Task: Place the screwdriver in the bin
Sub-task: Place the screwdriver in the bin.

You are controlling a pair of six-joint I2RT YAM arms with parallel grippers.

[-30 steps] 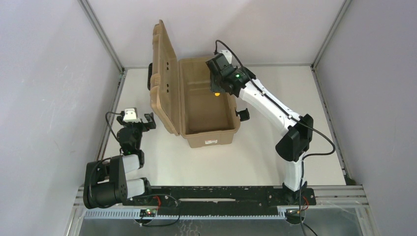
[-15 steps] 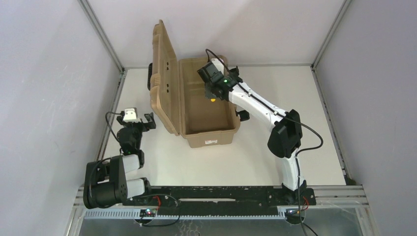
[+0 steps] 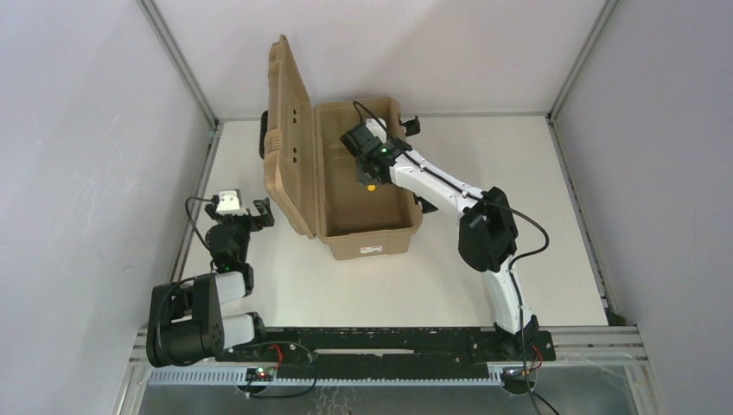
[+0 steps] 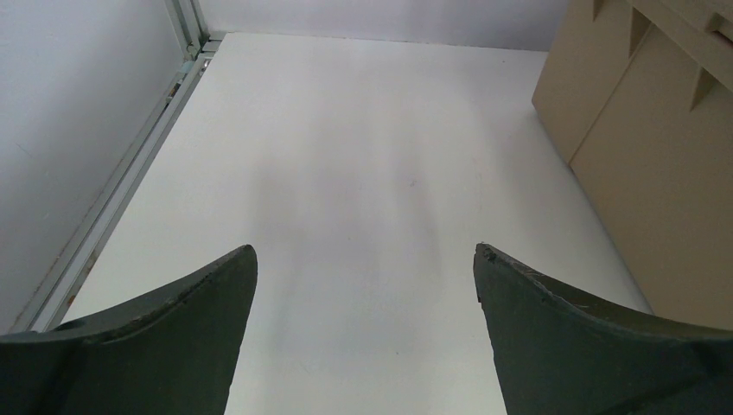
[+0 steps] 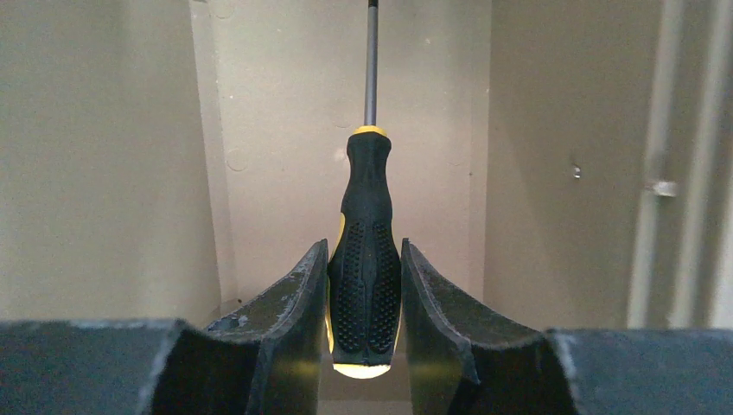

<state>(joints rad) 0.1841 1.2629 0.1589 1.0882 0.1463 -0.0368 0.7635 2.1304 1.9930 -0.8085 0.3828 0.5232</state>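
1. Screwdriver point(image 5: 366, 259): clamped by its black, yellow-edged handle between the two fingers of the right pincer point(image 5: 363, 249). Thin grey shaft pointing straight away from the wrist camera, towards tan inner walls.
2. Seen from above: right pincer closed on that handle, reaching over the right rim of the bin point(image 3: 367, 238) and into its far half. Yellow handle end showing inside the tub. Whether the tip touches the floor of the tub, cannot tell.
3. Bin: tan tub standing mid-worktop point(image 3: 562, 216), with lid point(image 3: 290, 138) upright along the left side and black latches point(image 3: 428, 203) on the right wall.
4. Label point(image 3: 372, 250): small white sticker on the near end wall, print too small to read.
5. Left pincer point(image 4: 363, 251): spread wide open, gripping nothing, at the near left, close to the lid but apart from it.
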